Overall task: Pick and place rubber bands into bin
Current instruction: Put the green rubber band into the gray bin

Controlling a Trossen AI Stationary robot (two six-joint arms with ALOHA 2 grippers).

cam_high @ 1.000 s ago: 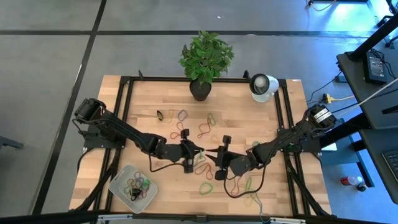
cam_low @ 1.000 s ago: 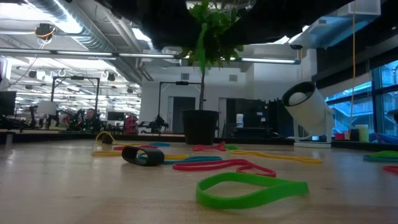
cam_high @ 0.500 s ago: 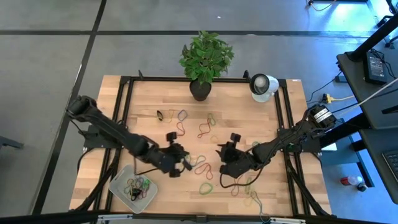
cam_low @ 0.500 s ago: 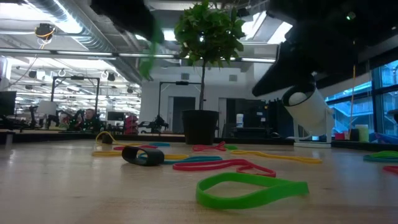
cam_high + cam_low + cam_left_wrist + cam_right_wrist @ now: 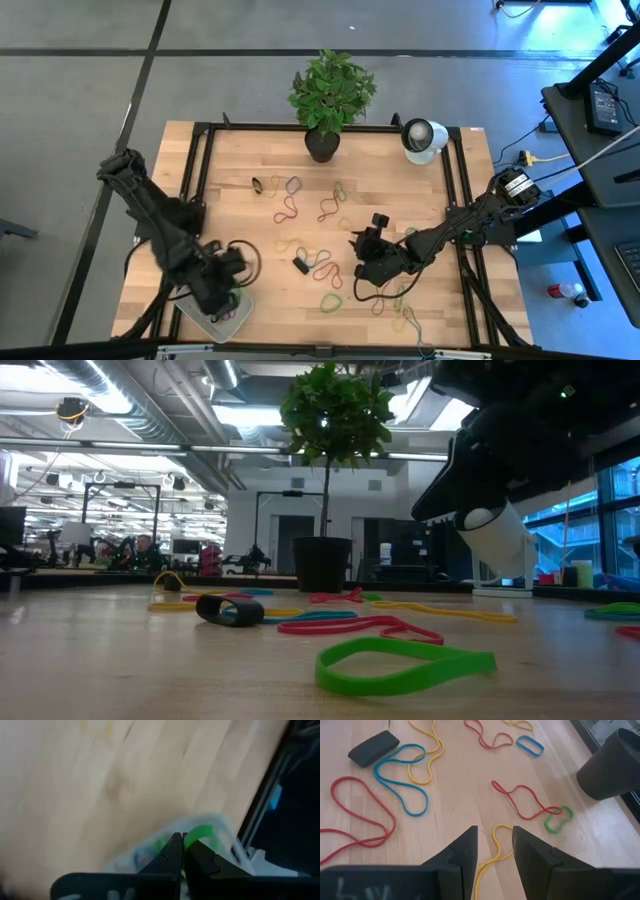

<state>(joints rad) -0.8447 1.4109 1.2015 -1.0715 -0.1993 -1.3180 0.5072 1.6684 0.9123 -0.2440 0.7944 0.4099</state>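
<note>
One green band pinched in shut jaws: the left gripper (image 5: 222, 290) has swung from mid-table to over the bin (image 5: 222, 322) at the near-left corner, ready to drop. The right gripper (image 5: 493, 851) hangs open, empty, above the rubber bands (image 5: 400, 780) mid-table.

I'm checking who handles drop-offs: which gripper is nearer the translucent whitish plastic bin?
Left. The left gripper hovers over the translucent whitish plastic bin; the right gripper sits mid-table, well off.

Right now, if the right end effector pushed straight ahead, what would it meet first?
Probably the yellow rubber band lying between the open right end effector's fingers; beyond it, the red rubber band. Height above the table is about a hand's width.
</note>
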